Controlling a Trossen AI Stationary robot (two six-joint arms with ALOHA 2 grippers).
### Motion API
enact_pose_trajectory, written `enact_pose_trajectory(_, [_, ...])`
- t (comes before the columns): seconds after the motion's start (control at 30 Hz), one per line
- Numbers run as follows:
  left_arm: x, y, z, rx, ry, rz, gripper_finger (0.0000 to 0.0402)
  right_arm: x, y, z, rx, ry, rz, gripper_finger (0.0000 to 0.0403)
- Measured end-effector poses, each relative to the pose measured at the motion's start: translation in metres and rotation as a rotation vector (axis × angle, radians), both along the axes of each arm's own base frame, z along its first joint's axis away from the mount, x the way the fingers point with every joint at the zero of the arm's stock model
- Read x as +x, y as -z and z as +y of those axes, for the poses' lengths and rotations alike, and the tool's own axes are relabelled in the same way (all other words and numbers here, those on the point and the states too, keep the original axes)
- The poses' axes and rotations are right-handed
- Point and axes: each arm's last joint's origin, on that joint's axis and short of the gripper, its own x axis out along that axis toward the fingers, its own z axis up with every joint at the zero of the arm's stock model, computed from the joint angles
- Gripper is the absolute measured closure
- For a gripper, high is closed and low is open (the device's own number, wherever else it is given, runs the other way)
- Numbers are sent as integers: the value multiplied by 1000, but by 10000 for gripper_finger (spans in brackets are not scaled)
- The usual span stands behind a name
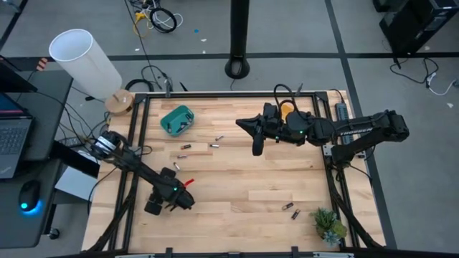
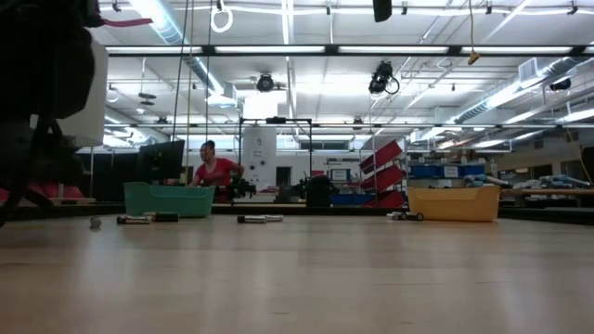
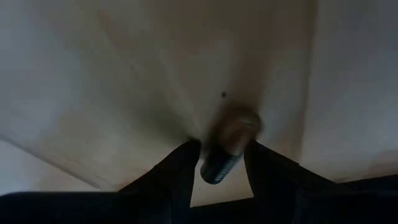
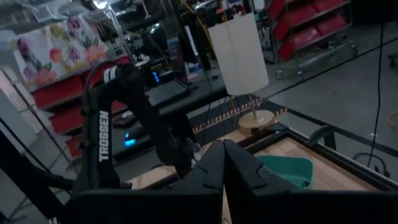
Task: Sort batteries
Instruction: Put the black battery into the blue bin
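Several small batteries lie scattered on the wooden table: a group (image 1: 197,148) between the bins and two (image 1: 291,210) near the right front. The teal bin (image 1: 177,120) stands at the far left, and the orange bin (image 1: 287,110) at the far right shows mostly under the right arm. My left gripper (image 1: 179,201) is low over the near-left table and is part open around one battery (image 3: 221,158). My right gripper (image 1: 257,147) hovers above the table's middle, shut and empty (image 4: 222,149). My left gripper has one battery between its two fingers (image 3: 180,168), which are not yet closed on it. Its dark end (image 3: 214,173) faces the wrist camera and its golden body (image 3: 239,124) points toward the table close below. I cannot tell whether it touches the wood.
A white lamp (image 1: 82,57) with a wooden base (image 1: 118,102) stands at the far-left corner. A small plant (image 1: 328,226) sits at the near-right corner. A black frame (image 1: 333,179) rims the table. Bare wood (image 1: 237,186) lies across the middle. A person (image 2: 215,172) shows far behind.
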Motion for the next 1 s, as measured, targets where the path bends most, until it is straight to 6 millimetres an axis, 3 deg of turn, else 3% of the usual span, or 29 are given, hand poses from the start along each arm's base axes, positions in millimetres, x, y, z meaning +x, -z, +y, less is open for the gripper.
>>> enact_pose_trajectory(0.13, [-2,2,1,27,40,-14,270,0,-1,0,3,2,-9,393])
enact_pose_trajectory(0.33, [-1,3,1,27,50,-33,346,0,-1,0,8,9,-11,393])
enact_pose_trajectory(0.63, [0,-2,1,50,43,-44,348,0,0,0,-1,8,-5,393])
enact_pose_trajectory(1.0, [4,-29,18,116,-119,-213,348,0,2,1,-9,-43,19,393])
